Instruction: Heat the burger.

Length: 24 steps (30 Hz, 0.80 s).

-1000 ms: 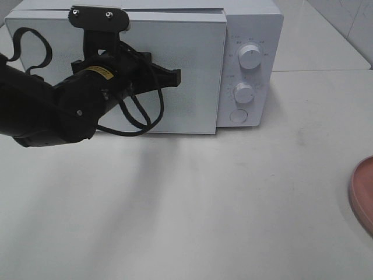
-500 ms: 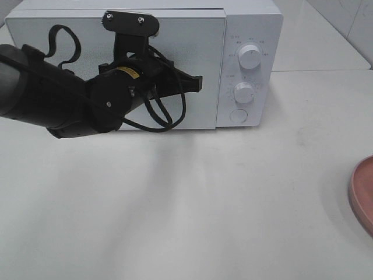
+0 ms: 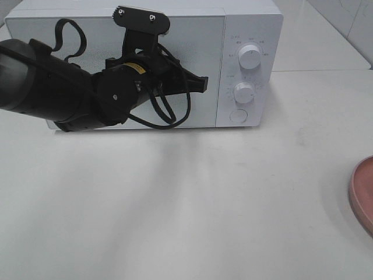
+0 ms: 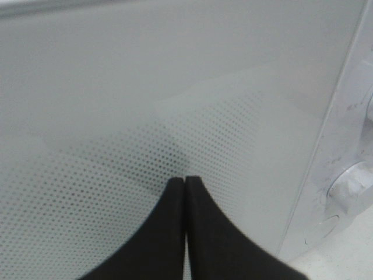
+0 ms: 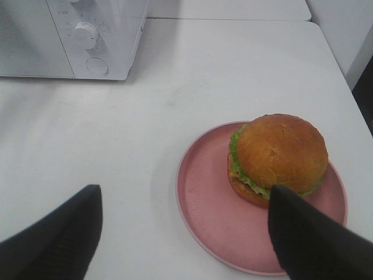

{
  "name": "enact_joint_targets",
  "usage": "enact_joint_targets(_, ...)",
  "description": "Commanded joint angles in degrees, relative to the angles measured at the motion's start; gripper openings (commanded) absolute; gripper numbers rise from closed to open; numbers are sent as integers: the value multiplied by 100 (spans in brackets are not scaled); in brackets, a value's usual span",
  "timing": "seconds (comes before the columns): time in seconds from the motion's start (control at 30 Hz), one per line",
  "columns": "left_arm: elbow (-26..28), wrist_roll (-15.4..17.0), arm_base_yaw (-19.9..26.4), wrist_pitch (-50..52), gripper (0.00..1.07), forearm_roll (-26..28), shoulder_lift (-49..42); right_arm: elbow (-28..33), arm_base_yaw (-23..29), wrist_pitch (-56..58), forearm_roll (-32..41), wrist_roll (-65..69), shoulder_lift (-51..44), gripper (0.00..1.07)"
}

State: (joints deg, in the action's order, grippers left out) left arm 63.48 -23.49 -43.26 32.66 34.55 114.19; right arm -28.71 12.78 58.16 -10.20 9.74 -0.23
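The burger (image 5: 277,157) sits on a pink plate (image 5: 204,210) at the table's (image 3: 233,204) right edge, well apart from the white microwave (image 3: 250,23), whose door is closed. The right gripper (image 5: 186,233) hovers above the plate, jaws wide apart and empty. The left gripper (image 4: 185,182), jaws pressed together, points at the microwave's perforated door (image 4: 87,175) near two dials; the printing around them is too small to read.

Closed microwave door (image 3: 116,64) blocks entry, left arm (image 3: 70,96) before it

One burger (image 5: 278,154), one pink plate (image 5: 210,216), one microwave (image 3: 250,23), perhaps three knobs (image 3: 250,56)
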Motion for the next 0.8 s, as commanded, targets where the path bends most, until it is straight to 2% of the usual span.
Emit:
enact_joint_targets(0.03, -178, -97, -120, 103, 0, 132, -264, 11, -11, -74, 17, -74, -160, 76)
enact_joint_targets(0.13, -476, -97, -252, -120, 0, 183, -498, 11, -11, -74, 17, -74, -160, 76)
enact_joint_targets(0.23, -516, -97, -264, -344, 0, 183, -556, 11, -11, -74, 17, -74, -160, 76)
enact_joint_targets(0.3, -561, -97, -264, -1478, 2, 178, -773, 11, -11, -74, 17, -74, -160, 76)
enact_joint_targets(0.33, -561, -97, -264, -1478, 2, 178, -773, 11, -11, -74, 17, -74, -160, 76)
enact_joint_targets(0.37, -561, -97, -264, -2063, 10, 178, -837, 11, -11, -74, 17, -74, -160, 76)
enact_joint_targets(0.4, -561, -97, -264, -2063, 10, 178, -837, 11, -11, -74, 17, -74, -160, 76)
enact_joint_targets(0.43, -561, -97, -264, -2269, 16, 178, -854, 11, -11, -74, 17, -74, -160, 76)
enact_joint_targets(0.47, -561, -103, -264, -2767, 39, 178, -888, 11, -11, -74, 17, -74, -160, 76)
enact_joint_targets(0.5, -561, -103, -264, -2767, 39, 178, -888, 11, -11, -74, 17, -74, -160, 76)
enact_joint_targets(0.53, -561, -103, -264, -3019, 55, 178, -894, 11, -11, -74, 17, -74, -160, 76)
enact_joint_targets(0.57, -561, -103, -264, -3392, 83, 178, -900, 11, -11, -74, 17, -74, -160, 76)
enact_joint_targets(0.6, -561, -103, -264, -3392, 83, 178, -900, 11, -11, -74, 17, -74, -160, 76)
enact_joint_targets(0.63, -561, -103, -264, -3615, 96, 149, -900, 11, -11, -74, 17, -74, -160, 76)
enact_joint_targets(0.67, -561, -97, -264, -4016, 101, 103, -905, 11, -11, -74, 17, -74, -160, 76)
enact_joint_targets(0.77, -561, -97, -264, -4418, 100, -34, -911, 11, -11, -74, 17, -74, -160, 76)
enact_joint_targets(0.8, -561, -97, -264, -4836, 100, -218, -940, 11, -11, -74, 17, -74, -160, 76)
